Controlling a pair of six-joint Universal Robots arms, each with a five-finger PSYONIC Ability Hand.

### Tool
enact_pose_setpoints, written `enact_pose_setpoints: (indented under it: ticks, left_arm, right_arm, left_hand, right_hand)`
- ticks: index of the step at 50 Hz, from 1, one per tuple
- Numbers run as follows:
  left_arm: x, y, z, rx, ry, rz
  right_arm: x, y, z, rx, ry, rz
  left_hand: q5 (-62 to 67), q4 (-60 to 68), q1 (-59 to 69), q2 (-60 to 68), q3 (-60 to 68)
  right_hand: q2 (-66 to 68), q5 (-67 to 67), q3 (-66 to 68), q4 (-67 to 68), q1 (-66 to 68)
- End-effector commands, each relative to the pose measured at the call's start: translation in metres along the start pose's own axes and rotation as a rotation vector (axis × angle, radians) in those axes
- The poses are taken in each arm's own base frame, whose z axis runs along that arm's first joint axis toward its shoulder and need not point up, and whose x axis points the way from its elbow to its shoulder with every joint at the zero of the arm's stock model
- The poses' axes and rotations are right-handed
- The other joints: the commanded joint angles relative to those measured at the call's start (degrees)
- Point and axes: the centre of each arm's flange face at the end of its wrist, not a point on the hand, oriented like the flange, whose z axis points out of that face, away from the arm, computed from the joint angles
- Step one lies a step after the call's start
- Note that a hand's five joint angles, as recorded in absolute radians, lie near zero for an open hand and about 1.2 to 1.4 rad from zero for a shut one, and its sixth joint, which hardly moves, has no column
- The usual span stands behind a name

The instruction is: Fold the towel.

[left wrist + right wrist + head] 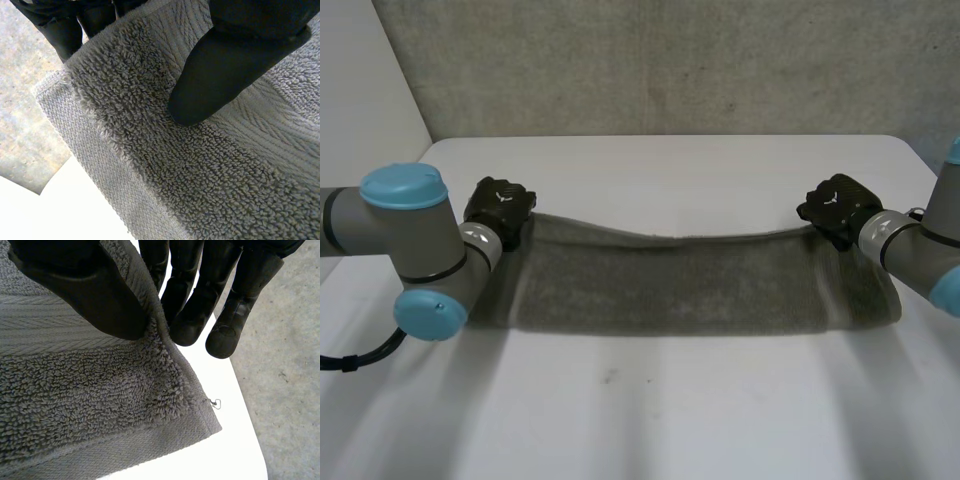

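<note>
The grey towel (670, 285) is stretched wide across the white table (650, 420) and held at both ends. Its far edge is lifted at the two corners and sags in the middle. The near edge is laid flat on the tabletop. The left hand (500, 208) is set at the far left corner and the right hand (835, 210) at the far right corner, well apart, with the full width of the cloth between them. The left arm (415, 240) is bent in from the side, and the right arm (920, 250) is angled in from the other. A grey wall (670, 70) is seen behind the table.

In the left wrist view, the left thumb (220, 75) is pressed down onto the looped pile just inside the corner. The left fingers (62, 27) are tucked behind the hem on the other side, so the cloth is pinched between them and the corner is gripped.

In the right wrist view, the right thumb (85, 285) is closed against the right fingers (187, 310), with the hem caught between them. That corner is gripped too. Below the pinch, the corner of the towel hangs down over the tabletop, and a small loose thread (215, 402) is seen sticking out of the hem. The grey wall is seen beyond the table's edge.
</note>
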Motion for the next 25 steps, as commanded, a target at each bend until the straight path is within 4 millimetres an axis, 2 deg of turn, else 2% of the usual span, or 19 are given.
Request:
enact_pose_setpoints:
  ticks: [1, 2, 3, 4, 5, 6, 7, 10, 12, 13, 15, 16, 18, 21, 25]
  left_arm:
    - [0.003, 0.009, 0.011, -0.014, -0.013, 0.000]
    - [0.003, 0.009, 0.011, -0.014, -0.013, 0.000]
    - [0.004, 0.011, 0.012, -0.020, -0.011, 0.000]
    - [0.005, 0.013, 0.013, -0.025, -0.013, -0.001]
    - [0.005, 0.013, 0.013, -0.025, -0.013, -0.001]
    - [0.005, 0.014, 0.013, -0.030, -0.015, -0.001]
    - [0.004, 0.014, 0.013, -0.033, -0.027, 0.000]
    - [0.002, 0.013, 0.013, -0.038, -0.044, -0.001]
    - [-0.005, 0.009, 0.013, -0.040, -0.087, -0.001]
    - [-0.005, 0.009, 0.013, -0.040, -0.087, -0.001]
    - [-0.013, 0.002, 0.012, -0.039, -0.128, -0.004]
    - [-0.013, 0.002, 0.012, -0.039, -0.128, -0.004]
    - [-0.020, -0.006, 0.007, -0.030, -0.159, -0.011]
    - [-0.023, -0.010, 0.005, -0.026, -0.164, -0.014]
    - [-0.027, -0.016, -0.009, -0.029, -0.162, -0.029]
  right_arm:
    - [-0.007, 0.000, 0.012, 0.019, 0.004, -0.014]
    - [-0.007, 0.000, 0.012, 0.019, 0.004, -0.014]
    - [-0.007, 0.001, 0.014, 0.016, 0.007, -0.013]
    - [-0.007, 0.001, 0.015, 0.016, 0.009, -0.014]
    - [-0.007, 0.001, 0.015, 0.016, 0.009, -0.014]
    - [-0.006, 0.001, 0.015, 0.014, 0.013, -0.015]
    - [-0.005, -0.002, 0.016, 0.018, 0.025, -0.017]
    - [0.000, -0.004, 0.017, 0.026, 0.048, -0.019]
    - [0.012, -0.011, 0.019, 0.050, 0.097, 0.017]
    - [0.013, -0.011, 0.019, 0.050, 0.097, 0.018]
    - [0.028, -0.021, 0.016, 0.092, 0.145, 0.106]
    - [0.028, -0.021, 0.016, 0.092, 0.145, 0.107]
    - [0.044, -0.031, 0.008, 0.127, 0.182, 0.189]
    - [0.049, -0.035, 0.004, 0.139, 0.190, 0.215]
    - [0.063, -0.041, -0.010, 0.143, 0.217, 0.262]
  left_hand:
    - [10.65, 10.18, 10.88, 10.18, 10.21]
    - [10.65, 10.18, 10.88, 10.18, 10.21]
    - [10.65, 10.18, 10.88, 10.18, 10.21]
    - [-8.31, -8.78, -8.08, -8.79, -8.75]
    - [-8.50, -8.97, -8.27, -8.98, -8.94]
    - [-52.97, -53.43, -52.73, -53.44, -53.41]
    - [-56.41, -56.87, -56.17, -56.88, -56.85]
    - [-59.35, -59.82, -59.12, -59.82, -59.79]
    - [-59.35, -59.82, -59.12, -59.82, -59.79]
    - [-59.35, -59.82, -59.12, -59.82, -59.79]
    - [-59.35, -59.82, -59.12, -59.82, -59.79]
    - [-59.35, -59.82, -59.12, -59.82, -59.79]
    - [-59.35, -59.82, -59.12, -59.82, -59.79]
    - [-59.35, -59.82, -59.12, -59.82, -59.79]
    - [-59.35, -59.82, -59.12, -59.82, -59.79]
  right_hand:
    - [3.62, 2.79, 3.30, 3.11, 3.24]
    - [3.62, 2.79, 3.30, 3.11, 3.24]
    - [-16.13, -16.96, -16.45, -16.65, -16.52]
    - [-61.13, -61.96, -61.45, -61.64, -61.51]
    - [-61.58, -62.41, -61.90, -62.09, -61.96]
    - [-66.38, -67.21, -66.70, -66.89, -66.76]
    - [-66.38, -67.21, -66.70, -66.89, -66.76]
    - [-66.38, -67.21, -66.70, -66.89, -66.76]
    - [-66.38, -67.21, -66.70, -66.89, -66.76]
    - [-66.38, -67.21, -66.70, -66.89, -66.76]
    - [-66.38, -67.21, -66.70, -66.89, -66.76]
    - [-66.38, -67.21, -66.70, -66.89, -66.76]
    - [-66.38, -67.21, -66.70, -66.89, -66.76]
    - [-66.38, -67.21, -66.70, -66.89, -66.76]
    - [-66.38, -67.21, -66.70, -66.89, -66.76]
